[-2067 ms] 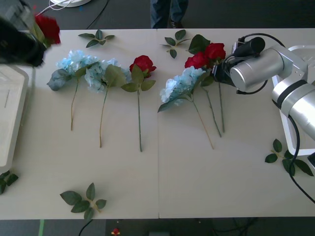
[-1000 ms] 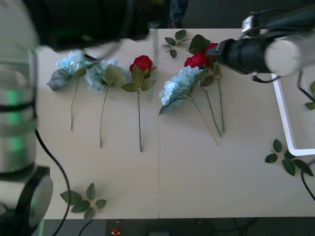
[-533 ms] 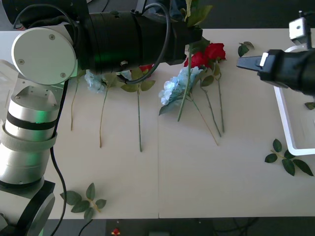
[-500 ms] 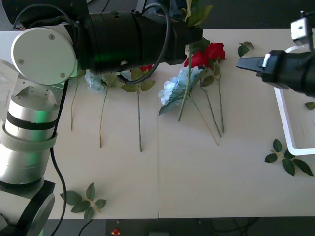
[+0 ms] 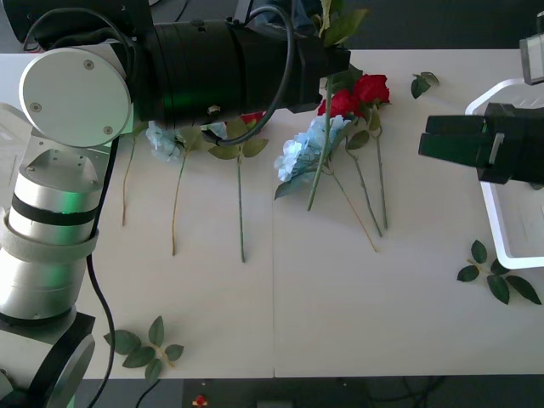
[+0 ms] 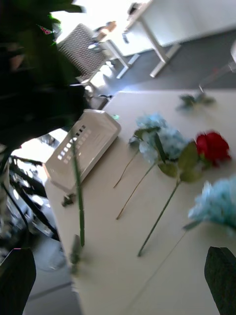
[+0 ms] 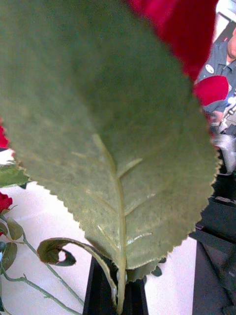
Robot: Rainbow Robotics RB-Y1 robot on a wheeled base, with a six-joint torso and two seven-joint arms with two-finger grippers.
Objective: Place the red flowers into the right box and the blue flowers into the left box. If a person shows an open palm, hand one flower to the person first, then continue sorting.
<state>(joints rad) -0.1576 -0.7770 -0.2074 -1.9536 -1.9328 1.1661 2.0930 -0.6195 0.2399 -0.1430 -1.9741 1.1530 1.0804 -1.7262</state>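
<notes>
Front camera looks down on the table [image 5: 280, 314]; 2 wrist cameras (close-in) share its flowers.

The left arm [image 5: 212, 68] spans the far tabletop [image 5: 323, 323] above the flowers; its near half lies bare except leaf sprigs [image 5: 144, 344] at the edges.

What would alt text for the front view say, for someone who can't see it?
The robot's left arm stretches across the far side of a pale table, carrying a flower whose green stem hangs over red flowers and blue flowers lying there. The right gripper is beside the right box; loose leaf sprigs are scattered about.
</notes>
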